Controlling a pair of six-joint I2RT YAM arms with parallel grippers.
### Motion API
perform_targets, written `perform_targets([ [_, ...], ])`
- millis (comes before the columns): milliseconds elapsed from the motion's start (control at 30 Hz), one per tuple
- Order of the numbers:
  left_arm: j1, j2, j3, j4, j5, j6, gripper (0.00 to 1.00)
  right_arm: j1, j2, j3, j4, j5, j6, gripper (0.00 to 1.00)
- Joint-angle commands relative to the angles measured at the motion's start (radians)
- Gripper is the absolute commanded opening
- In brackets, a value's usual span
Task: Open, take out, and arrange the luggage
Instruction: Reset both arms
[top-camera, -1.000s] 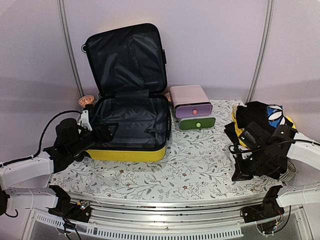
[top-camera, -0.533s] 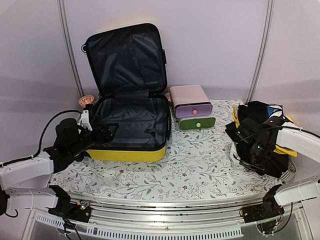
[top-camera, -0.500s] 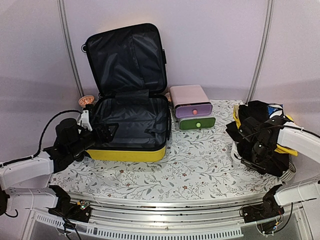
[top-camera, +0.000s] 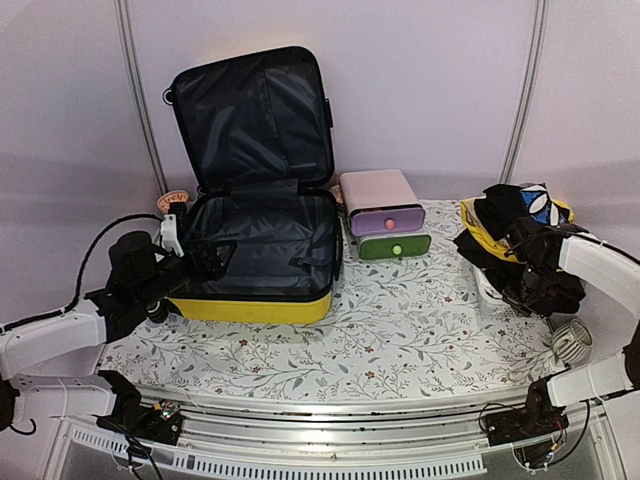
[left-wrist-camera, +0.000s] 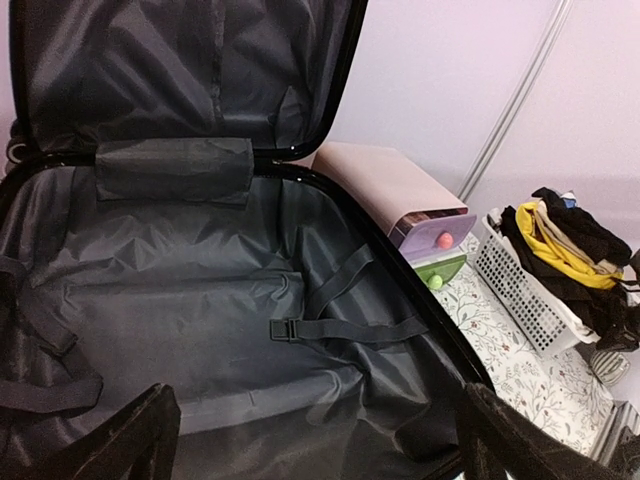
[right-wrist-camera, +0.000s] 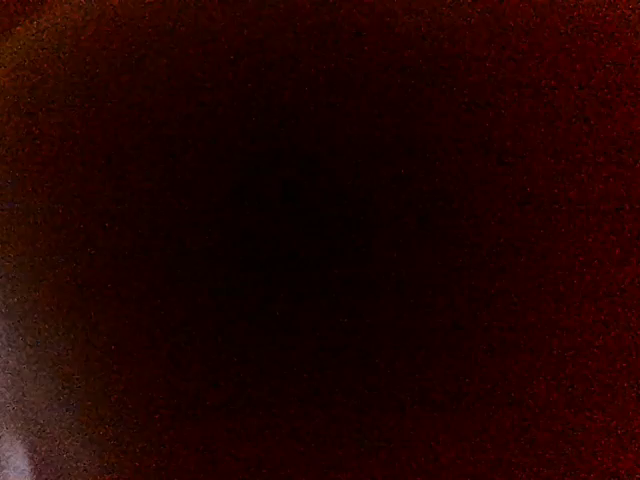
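The large glossy yellow hard-shell suitcase (top-camera: 255, 306) is lying open at the back left of the table covered with a floral cloth (top-camera: 400, 340). Its lower half is resting flat, showing black fabric lining, and its lid is standing upright against the pale wall behind. In the left wrist view, a black strap with a buckle (left-wrist-camera: 340, 326) is lying slack across the lining, and nothing else is showing inside.

The left gripper (top-camera: 206, 262) is hovering at the near left rim of the case. Its jaws are spread wide – the 2 dark fingers (left-wrist-camera: 135, 440) are framing the bottom corners of the wrist view – and they are holding nothing.

Just to the right of the case, a small box with a pink top, a purple drawer and a green drawer below (top-camera: 382, 212) is sitting with its drawers facing forward.

At the far right, a white mesh plastic basket (left-wrist-camera: 520, 292) is holding a heap of black and yellow clothes (top-camera: 512, 222) that is spilling over its rim. The right gripper (top-camera: 533, 268) is reaching down into those dark garments. Its jaws are closed, but whether any fabric is being pinched between them cannot be told, since its wrist camera is showing only darkness. A small round white ribbed object (top-camera: 570, 342) is lying on the cloth near the basket.
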Motion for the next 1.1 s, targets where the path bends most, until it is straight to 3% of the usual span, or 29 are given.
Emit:
perform_targets([
  [0, 0.016, 0.011, 0.030, -0.009, -0.016, 0.017, 0.98, -0.034, 0.121, 0.090, 0.301, 0.064, -0.119, 0.02],
  [300, 0.028, 0.021, 0.048, -0.036, -0.023, 0.007, 0.98, -0.129, 0.449, 0.418, 0.469, 0.048, -0.239, 0.02],
  [400, 0.032, 0.014, 0.057, -0.072, -0.036, 0.007, 0.98, -0.141, 0.474, 0.455, 0.503, 0.026, -0.301, 0.01],
  [567, 0.044, -0.025, 0.065, -0.165, -0.141, 0.012, 0.98, -0.141, 0.253, 0.172, 0.805, -0.113, -0.463, 0.03],
  [633, 0.048, -0.055, 0.050, -0.160, -0.171, 0.030, 0.98, -0.141, 0.153, 0.057, 0.922, -0.124, -0.517, 0.09],
  [867, 0.053, -0.143, -0.036, -0.046, -0.286, 0.128, 0.98, -0.141, -0.084, -0.265, 1.310, -0.242, -0.741, 0.43],
  [1000, 0.054, -0.136, -0.087, 0.038, -0.397, 0.214, 0.98, -0.142, -0.167, -0.443, 1.547, -0.211, -0.844, 0.45],
  [1067, 0.055, -0.117, -0.093, 0.056, -0.461, 0.261, 0.98, -0.141, -0.208, -0.584, 1.756, -0.248, -0.913, 0.46],
])
